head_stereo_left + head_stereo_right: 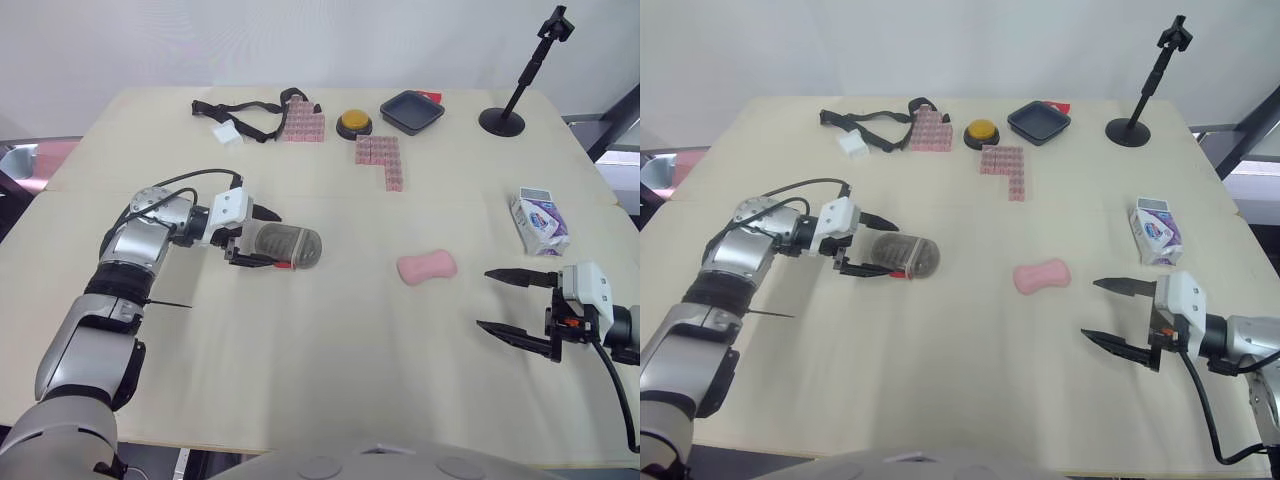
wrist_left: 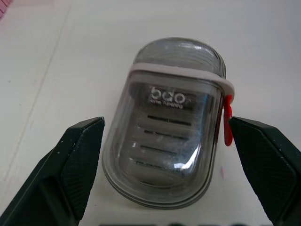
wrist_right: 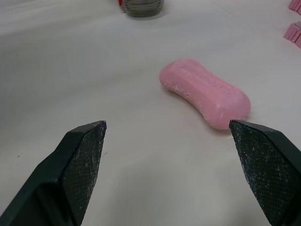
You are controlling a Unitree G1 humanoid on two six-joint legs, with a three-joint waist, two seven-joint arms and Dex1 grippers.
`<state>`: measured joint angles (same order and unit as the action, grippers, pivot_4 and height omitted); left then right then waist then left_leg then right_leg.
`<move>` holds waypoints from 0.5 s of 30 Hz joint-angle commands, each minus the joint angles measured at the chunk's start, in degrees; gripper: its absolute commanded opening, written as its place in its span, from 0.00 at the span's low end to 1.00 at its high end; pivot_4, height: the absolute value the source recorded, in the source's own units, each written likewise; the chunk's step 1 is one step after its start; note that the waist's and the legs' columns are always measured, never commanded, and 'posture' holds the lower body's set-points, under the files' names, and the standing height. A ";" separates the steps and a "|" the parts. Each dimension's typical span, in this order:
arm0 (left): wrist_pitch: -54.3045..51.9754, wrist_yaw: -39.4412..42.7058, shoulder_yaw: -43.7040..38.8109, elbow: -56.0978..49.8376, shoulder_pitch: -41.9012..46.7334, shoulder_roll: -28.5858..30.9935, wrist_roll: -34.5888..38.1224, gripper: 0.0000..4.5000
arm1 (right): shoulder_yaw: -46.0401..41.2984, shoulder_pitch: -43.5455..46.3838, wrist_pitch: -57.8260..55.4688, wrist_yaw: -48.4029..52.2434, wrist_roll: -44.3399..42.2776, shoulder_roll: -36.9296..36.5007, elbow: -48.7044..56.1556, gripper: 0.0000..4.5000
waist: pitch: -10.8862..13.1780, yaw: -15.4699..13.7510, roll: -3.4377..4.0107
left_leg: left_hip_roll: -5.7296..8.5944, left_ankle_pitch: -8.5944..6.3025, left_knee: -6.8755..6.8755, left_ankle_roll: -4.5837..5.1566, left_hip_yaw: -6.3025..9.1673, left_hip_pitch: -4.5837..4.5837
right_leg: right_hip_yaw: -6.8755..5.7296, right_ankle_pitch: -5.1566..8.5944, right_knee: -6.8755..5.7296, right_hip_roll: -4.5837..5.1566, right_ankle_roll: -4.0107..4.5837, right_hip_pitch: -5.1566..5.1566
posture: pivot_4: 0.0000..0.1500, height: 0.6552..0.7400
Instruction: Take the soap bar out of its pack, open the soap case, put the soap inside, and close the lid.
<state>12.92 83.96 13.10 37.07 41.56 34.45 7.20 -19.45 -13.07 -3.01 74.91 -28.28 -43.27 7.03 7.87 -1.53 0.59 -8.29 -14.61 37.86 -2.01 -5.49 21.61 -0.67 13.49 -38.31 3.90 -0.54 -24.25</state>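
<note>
Soap bar (image 1: 427,267) lies unwrapped mid-table, between the two grippers.
Left gripper (image 1: 274,240) spread wide, straddling the one closed soap case (image 1: 295,247); its wrist view adds a red latch (image 2: 227,126). Right gripper (image 1: 483,298) spread, empty, facing the soap. One pack (image 1: 540,222) nearby.

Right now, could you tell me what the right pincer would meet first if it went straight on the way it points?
Most likely the pink soap bar, which lies ahead of the open right pincer. The bar sits offset toward one finger, so the pincer might only clip one end of it.
</note>
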 commanded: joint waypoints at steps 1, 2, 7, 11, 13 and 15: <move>2.71 0.58 0.12 2.79 2.18 -0.18 -1.71 1.00 | -0.70 -0.08 1.10 -0.12 -0.23 -0.78 0.20 1.00 | 0.00 -0.02 0.00 | 0.00 0.00 0.00 0.00 0.00 0.00 | 0.00 0.00 0.00 0.00 0.00 0.00 | 1.00 0.93; 3.20 0.72 0.17 3.58 2.43 -0.32 -2.03 1.00 | -0.63 -0.04 1.14 -0.12 -0.23 -0.79 0.13 1.00 | -0.01 0.00 -0.01 | 0.00 0.00 0.01 0.00 0.00 0.00 | 0.00 0.00 -0.01 0.00 0.00 0.00 | 1.00 0.93; 5.27 1.00 0.21 6.53 3.49 -1.03 -2.99 1.00 | -0.50 -0.09 0.58 0.46 -1.28 -0.73 -0.20 1.00 | -0.01 -0.05 -0.01 | -0.02 0.00 0.01 0.00 0.00 0.02 | -0.02 0.00 0.00 -0.01 0.01 0.00 | 1.00 0.93; 5.77 2.73 0.41 6.94 3.47 -1.20 -3.12 1.00 | -0.23 -0.67 0.76 1.02 -1.53 -0.55 -0.03 1.00 | -0.01 -0.18 -0.02 | -0.03 0.00 0.01 0.00 -0.01 0.04 | -0.03 0.00 0.01 0.00 0.01 0.00 | 1.00 0.93; 6.17 3.24 0.57 6.30 2.93 -1.23 -3.31 1.00 | -0.05 -0.71 0.86 1.00 -1.45 -0.41 -0.02 1.00 | -0.01 -0.19 -0.02 | -0.03 0.00 0.01 0.00 -0.01 0.04 | -0.04 0.01 0.01 0.00 0.02 0.00 | 1.00 0.93; 6.08 3.72 0.59 5.65 2.40 -1.28 -3.21 1.00 | 0.08 -0.64 0.94 0.92 -1.37 -0.35 -0.07 1.00 | -0.01 -0.19 -0.02 | -0.04 0.00 0.01 0.00 -0.01 0.04 | -0.05 0.01 0.00 0.00 0.02 0.00 | 1.00 0.93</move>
<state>18.28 86.57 14.16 44.01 44.23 32.81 3.88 -18.74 -13.67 -2.75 75.48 -28.50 -43.27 6.68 7.86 -1.72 0.56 -8.33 -14.60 37.87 -2.01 -5.50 21.65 -0.72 13.50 -38.31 3.91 -0.52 -24.25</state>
